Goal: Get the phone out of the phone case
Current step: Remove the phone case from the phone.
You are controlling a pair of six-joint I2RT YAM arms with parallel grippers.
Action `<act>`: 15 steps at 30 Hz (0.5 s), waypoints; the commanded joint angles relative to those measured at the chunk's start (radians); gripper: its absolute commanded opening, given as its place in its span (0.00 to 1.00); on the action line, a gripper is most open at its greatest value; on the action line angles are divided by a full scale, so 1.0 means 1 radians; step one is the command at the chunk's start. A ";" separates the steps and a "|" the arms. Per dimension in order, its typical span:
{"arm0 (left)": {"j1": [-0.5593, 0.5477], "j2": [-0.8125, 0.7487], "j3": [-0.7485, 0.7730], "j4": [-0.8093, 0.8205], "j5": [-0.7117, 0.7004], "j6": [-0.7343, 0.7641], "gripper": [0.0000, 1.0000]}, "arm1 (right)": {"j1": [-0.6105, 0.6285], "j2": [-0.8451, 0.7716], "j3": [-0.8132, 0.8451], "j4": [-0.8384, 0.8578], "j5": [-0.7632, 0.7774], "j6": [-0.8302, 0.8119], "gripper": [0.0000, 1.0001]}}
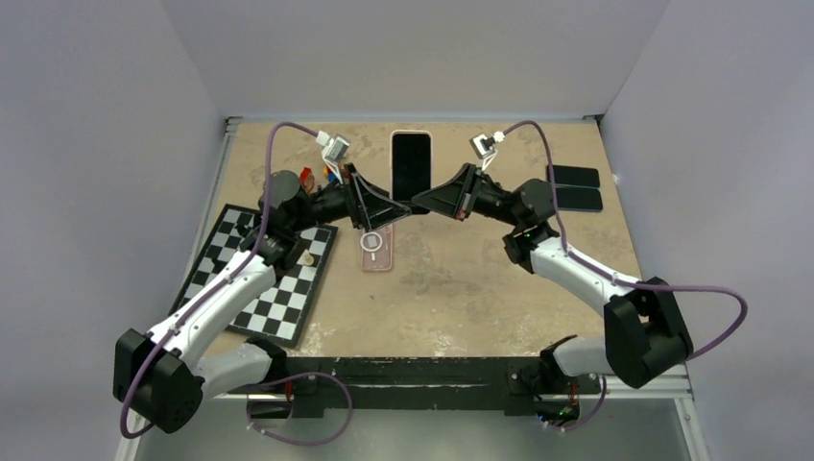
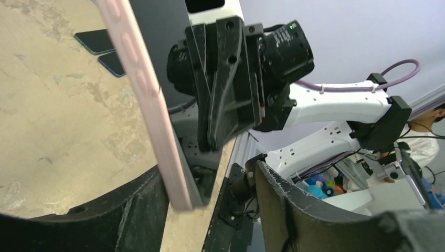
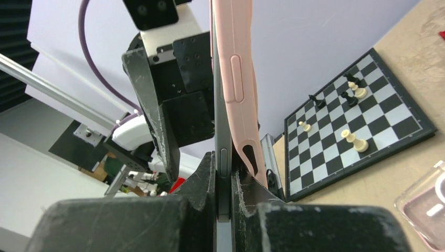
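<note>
The phone (image 1: 411, 161), dark screen up, sits in a pink case (image 1: 411, 133) and is held above the table's far middle. My right gripper (image 1: 423, 204) is shut on the phone's near end. In the right wrist view its jaws (image 3: 224, 168) pinch the grey phone edge (image 3: 221, 105), and the pink case (image 3: 241, 79) is peeled away from the phone at that corner. My left gripper (image 1: 397, 213) is open around the same end. In the left wrist view (image 2: 210, 176) the pink case edge (image 2: 141, 89) lies against its left finger, and the other finger stands well apart.
A clear case with a white ring (image 1: 374, 250) lies on the table under the grippers. A chessboard (image 1: 264, 274) with a few pieces lies at the left. Two dark phones (image 1: 574, 187) lie at the far right. Walls enclose the table.
</note>
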State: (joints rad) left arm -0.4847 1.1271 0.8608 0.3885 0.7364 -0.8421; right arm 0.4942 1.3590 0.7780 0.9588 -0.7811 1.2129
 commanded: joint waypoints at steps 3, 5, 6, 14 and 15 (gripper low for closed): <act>0.009 -0.068 0.049 -0.100 0.072 0.124 0.64 | -0.132 -0.096 -0.019 -0.017 -0.080 0.060 0.00; 0.009 -0.065 0.047 -0.078 0.098 0.126 0.63 | -0.155 -0.117 -0.035 0.000 -0.111 0.080 0.00; 0.009 -0.062 0.045 -0.066 0.104 0.126 0.60 | -0.158 -0.123 -0.036 0.008 -0.124 0.084 0.00; 0.008 -0.027 0.037 0.017 0.154 0.074 0.56 | -0.161 -0.151 -0.023 0.010 -0.150 0.091 0.00; 0.006 -0.025 0.035 0.019 0.154 0.072 0.58 | -0.160 -0.150 -0.024 0.017 -0.150 0.094 0.00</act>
State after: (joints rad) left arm -0.4782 1.0924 0.8661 0.3267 0.8471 -0.7521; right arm 0.3317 1.2514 0.7292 0.9016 -0.9138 1.2915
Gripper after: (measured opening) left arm 0.547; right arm 0.067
